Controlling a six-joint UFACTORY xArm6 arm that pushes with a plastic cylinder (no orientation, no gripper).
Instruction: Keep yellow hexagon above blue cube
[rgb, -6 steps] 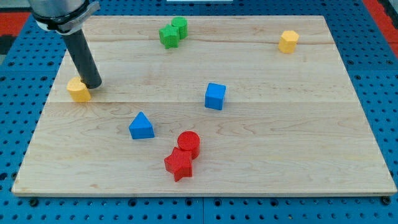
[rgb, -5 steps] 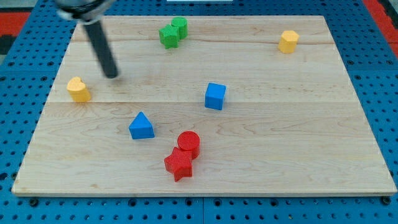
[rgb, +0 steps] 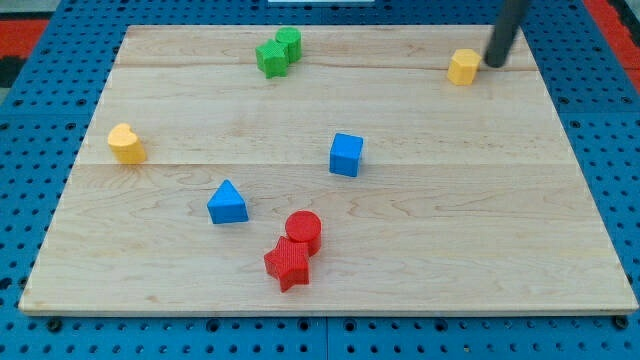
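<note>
The yellow hexagon (rgb: 463, 66) lies near the board's top right corner. The blue cube (rgb: 346, 154) sits near the board's middle, lower and to the left of the hexagon. My tip (rgb: 495, 64) is just to the right of the yellow hexagon, close to it with a small gap; the dark rod rises to the view's top edge.
A yellow heart-shaped block (rgb: 126, 143) lies at the left edge. Two green blocks (rgb: 277, 51) sit together at the top. A blue triangle (rgb: 227, 202), a red cylinder (rgb: 303, 231) and a red star (rgb: 287, 264) lie in the lower middle. The wooden board (rgb: 560, 230) rests on a blue pegboard.
My tip has swept from beside the yellow heart at the left, across the top of the board, to the right side of the yellow hexagon. No block has moved.
</note>
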